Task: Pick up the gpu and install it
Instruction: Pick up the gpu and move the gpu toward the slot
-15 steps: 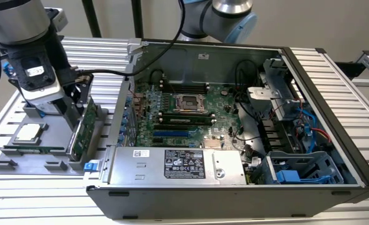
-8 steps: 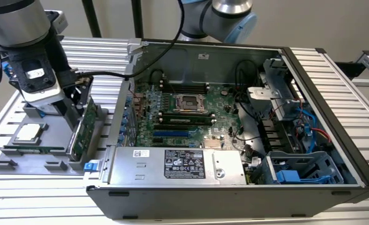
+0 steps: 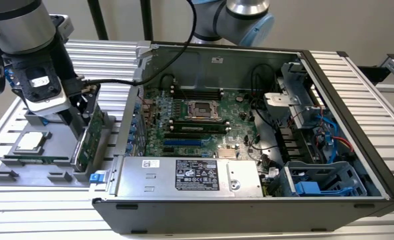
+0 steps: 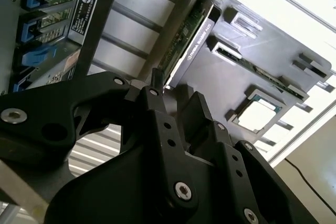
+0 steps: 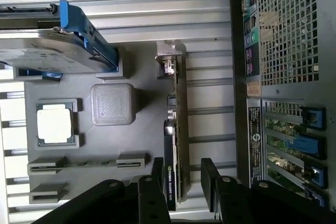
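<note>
The ribbed silver aluminium surface [image 3: 357, 70] carries a black, open-sided computer case [image 3: 250, 220]. Just beside the case, on the exterior view's left, is a grey plastic parts tray [image 5: 147, 77]. The thin green gpu card [image 5: 177, 124] stands on edge in that tray. The black claw [image 5: 184, 179] is spread, one finger on either side of the card, not pinching it.

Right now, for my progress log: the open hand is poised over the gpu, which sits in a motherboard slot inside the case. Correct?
No. The first wrist view shows the gpu standing on edge in the grey holder outside the case, not in a motherboard slot. The open hand is indeed poised over it.
</note>
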